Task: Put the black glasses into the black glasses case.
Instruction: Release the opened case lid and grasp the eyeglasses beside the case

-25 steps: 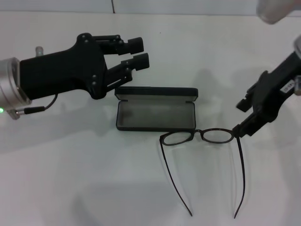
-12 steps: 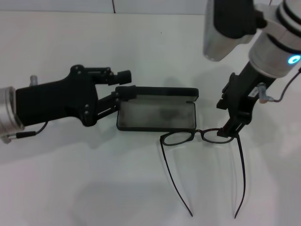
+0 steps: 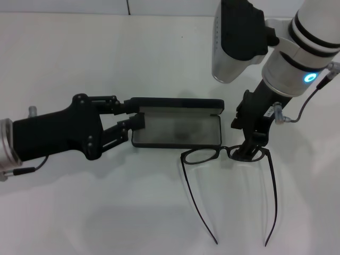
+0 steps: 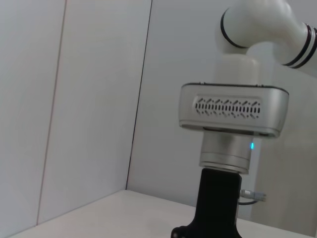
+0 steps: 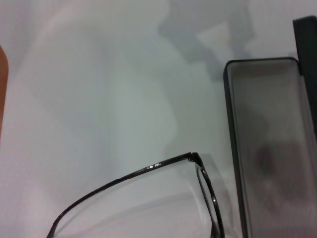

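Head view: the black glasses [image 3: 228, 159] are seen unfolded on the white table [image 3: 106, 212], just in front of the open black glasses case [image 3: 176, 130]. The right gripper [image 3: 248, 151] is lowered onto the right lens rim; its fingers are not closed on the frame. The left gripper [image 3: 134, 114] is spread, with both fingers above the case's left end. Bare tabletop is seen in front of the temple arms.

Left wrist view: only the right arm, walls and part of the white table are shown.

Right wrist view: one temple and lens rim [image 5: 203, 183] are seen beside the case wall [image 5: 233, 148]; both are cut off at the frame edge.
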